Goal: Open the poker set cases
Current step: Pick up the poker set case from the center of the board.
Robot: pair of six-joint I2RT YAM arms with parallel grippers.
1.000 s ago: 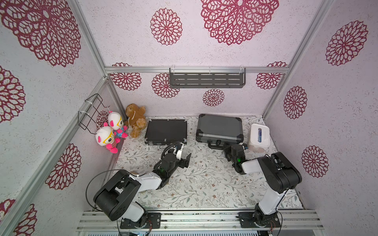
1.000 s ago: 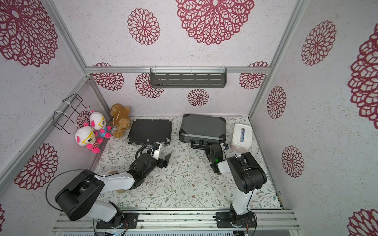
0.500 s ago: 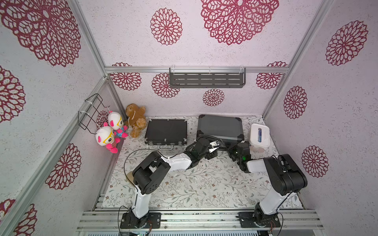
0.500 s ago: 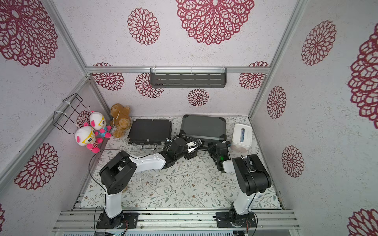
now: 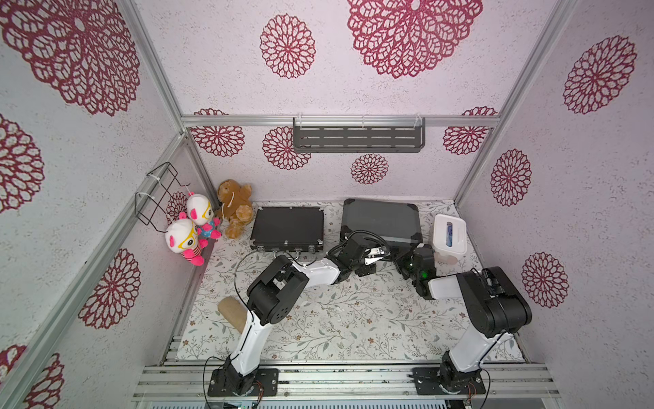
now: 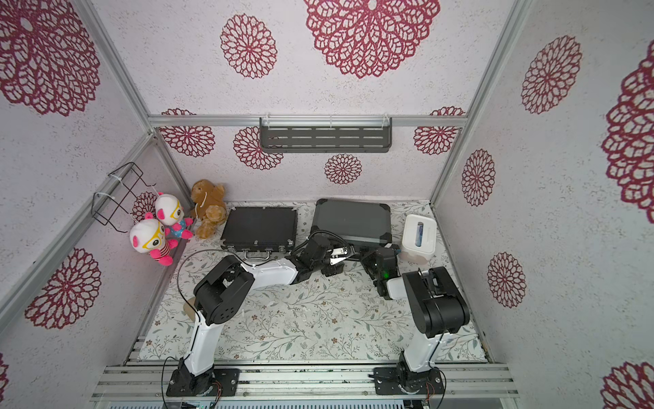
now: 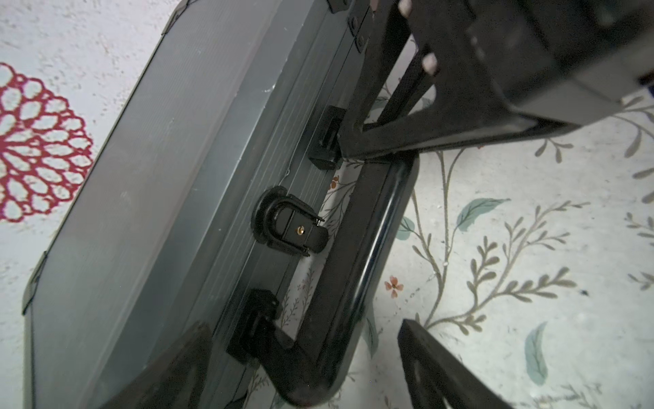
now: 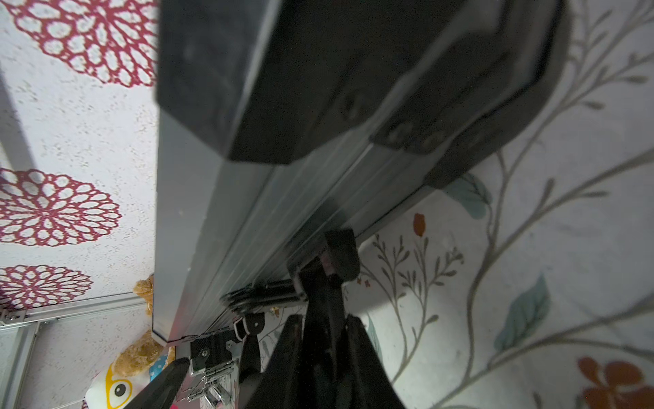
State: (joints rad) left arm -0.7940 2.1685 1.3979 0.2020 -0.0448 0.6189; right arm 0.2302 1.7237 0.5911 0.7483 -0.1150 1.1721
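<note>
Both top views: arm bases sit on the rail at the near edge of the table point(image 5: 336, 329). A beige roll point(image 5: 231, 313) lies by the left edge, half hidden behind the left arm. Mid-table, the left arm stretches across to the right. The left gripper point(image 5: 376, 256) and right gripper point(image 5: 401, 255) are both at the front of the grey case point(image 5: 382, 219), which lies flat at the far edge, right of centre. From above the arms cover its handle and latches. The left wrist view fills that in: left fingers point(image 7: 442, 368) set wide, one over the lid, one over the table, straddling one end of the black handle point(image 7: 368, 230). The centre lock point(image 7: 290, 226) is untouched, and the right fingers point(image 7: 375, 141) are at the far end of the handle, beyond it. Right wrist view: those fingers are nearly together, tips at the end of the handle; cannot tell whether they pinch it. Lid seam looks shut. The black case point(image 5: 288, 225) is shut, at the far edge left of centre, clear of both arms. The tissue box point(image 5: 449, 233) is in the far right corner, just beside the grey case; the plush toys point(image 5: 198, 226) are in the far left corner. One second back the left gripper was at the black case's handle; it has since swung over to the grey case. The right gripper has hardly moved.
</note>
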